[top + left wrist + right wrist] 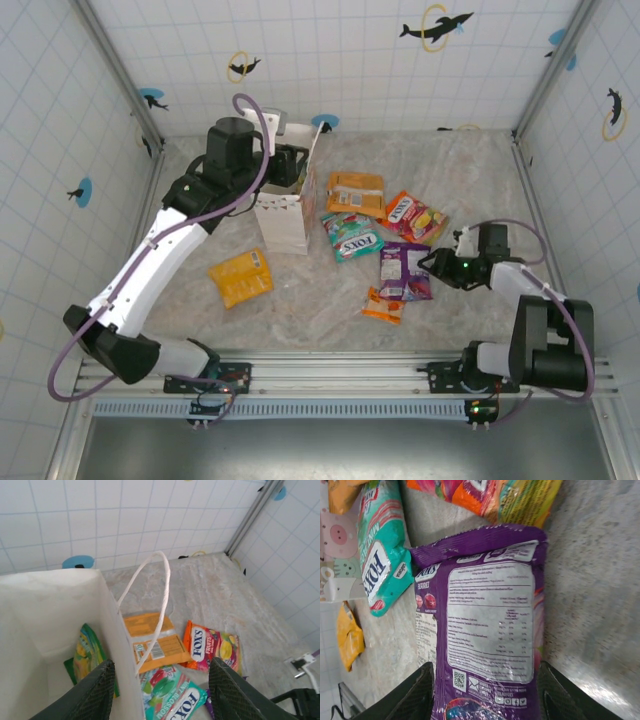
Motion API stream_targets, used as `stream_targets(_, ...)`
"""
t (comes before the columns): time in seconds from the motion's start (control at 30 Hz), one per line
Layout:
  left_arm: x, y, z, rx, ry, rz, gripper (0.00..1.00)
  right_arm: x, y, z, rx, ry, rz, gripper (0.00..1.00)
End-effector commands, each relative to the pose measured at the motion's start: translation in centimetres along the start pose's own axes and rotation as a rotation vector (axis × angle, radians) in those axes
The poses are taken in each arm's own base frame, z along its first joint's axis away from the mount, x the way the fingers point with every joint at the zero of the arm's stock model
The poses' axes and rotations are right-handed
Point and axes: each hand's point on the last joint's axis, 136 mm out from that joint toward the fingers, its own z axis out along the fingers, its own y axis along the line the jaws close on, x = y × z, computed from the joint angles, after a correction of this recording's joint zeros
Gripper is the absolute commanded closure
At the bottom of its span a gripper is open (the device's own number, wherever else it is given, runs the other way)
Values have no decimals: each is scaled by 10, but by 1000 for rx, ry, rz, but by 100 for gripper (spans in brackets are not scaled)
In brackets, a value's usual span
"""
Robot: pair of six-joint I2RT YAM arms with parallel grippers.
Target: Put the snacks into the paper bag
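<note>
The white paper bag (290, 215) stands upright at the middle left, with a green snack packet (87, 652) inside it. My left gripper (287, 168) hangs open over the bag's mouth, its jaws astride the bag's right wall (112, 630) and holding nothing. Five packets lie right of the bag: orange (356, 193), red-yellow (416, 216), teal (352, 236), purple (404, 270) and small orange (383, 305). A yellow-orange packet (241, 277) lies left of the bag. My right gripper (485, 665) is open and low, its fingers at the right edge of the flat purple packet (490, 620).
Tiled walls close in the marbled table (480, 170) at the back and on both sides. The bag's loop handle (150, 605) arches up between my left fingers. A metal rail (330, 375) runs along the near edge, with both arm bases on it.
</note>
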Motion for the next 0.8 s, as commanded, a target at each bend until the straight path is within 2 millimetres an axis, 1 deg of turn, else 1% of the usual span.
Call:
stream_targets(0.0, -14, -6, -12, 32, -59, -17, 48, 5, 3, 7, -65, 23, -23, 45)
stream_targets(0.17, -18, -8, -13, 42, -78, -16, 49, 12, -10, 13, -33, 31, -12, 45)
stream_targets(0.37, -17, -9, -10, 49, -74, -16, 49, 20, -15, 20, -36, 47, 2, 45)
stream_targets(0.4, -17, -9, -10, 54, -73, -15, 49, 22, -15, 22, -40, 50, 3, 51)
stream_targets(0.47, -18, -10, -10, 58, -76, -15, 49, 24, -14, 23, -55, 60, 5, 71)
stream_targets(0.5, -18, -10, -10, 59, -78, -15, 49, 24, -12, 23, -61, 64, 4, 77)
stream_targets(0.57, -20, -11, -12, 62, -85, -14, 49, 23, -11, 21, -63, 61, -4, 82)
stream_targets(0.67, -24, -13, -15, 66, -96, -12, 49, 16, -3, 15, -64, 21, -35, 91)
stream_targets(0.77, -26, -14, -17, 73, -105, -10, 49, 6, 7, 6, -69, -39, -80, 94)
